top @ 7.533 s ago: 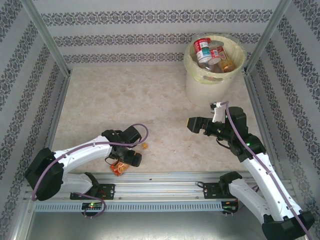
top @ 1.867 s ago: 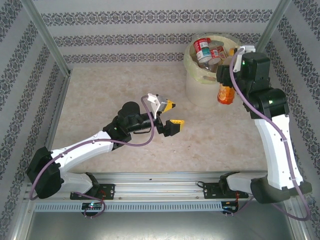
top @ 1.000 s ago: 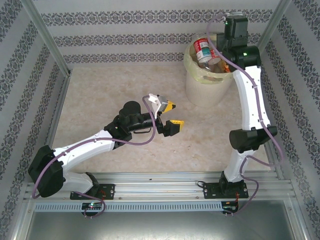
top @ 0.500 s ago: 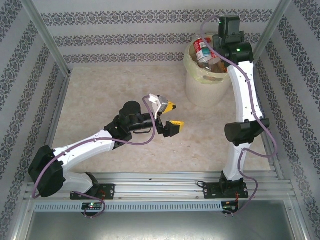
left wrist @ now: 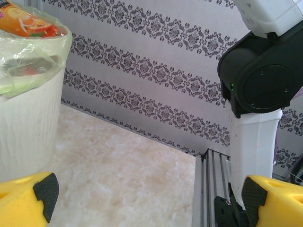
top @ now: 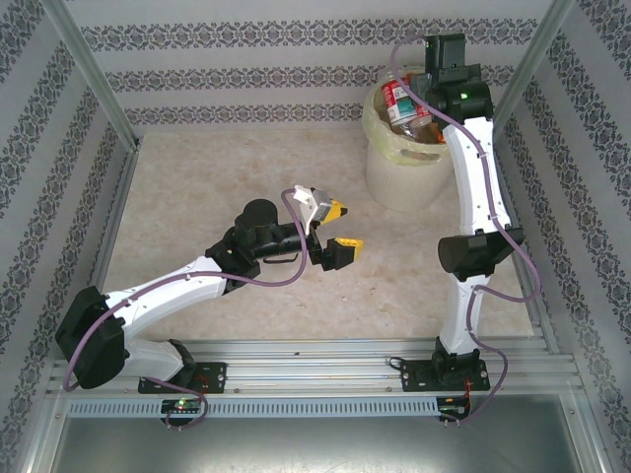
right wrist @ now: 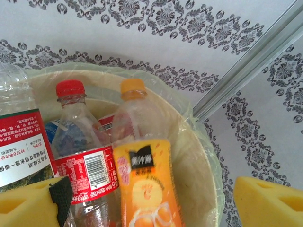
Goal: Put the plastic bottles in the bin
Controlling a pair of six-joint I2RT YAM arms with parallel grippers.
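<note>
The white bin (top: 394, 177) with its pale green liner stands at the back right and holds several plastic bottles. My right gripper (right wrist: 147, 201) hangs open just above the bin's mouth, fingers spread wide. Below it, inside the bin, an orange-labelled bottle (right wrist: 144, 184) leans next to a red-capped, red-labelled bottle (right wrist: 85, 165) and a bigger red-and-white-labelled one (right wrist: 19, 146). My left gripper (top: 333, 229) is held open above mid-table, left of the bin, with nothing between its yellow fingers (left wrist: 28, 198). The bin's side (left wrist: 23, 127) is at the left of the left wrist view.
Patterned walls and metal frame posts (top: 523, 69) close in the table on three sides. The right arm (top: 473, 197) stretches up along the bin's right side, its elbow (left wrist: 258, 85) near the right wall. Bare marbled tabletop (top: 227, 177) lies to the left.
The right arm rose from the right side with the orange bottle and reached over the bin; the bottle now lies in the bin and the fingers are open. The left arm has moved up and across.
</note>
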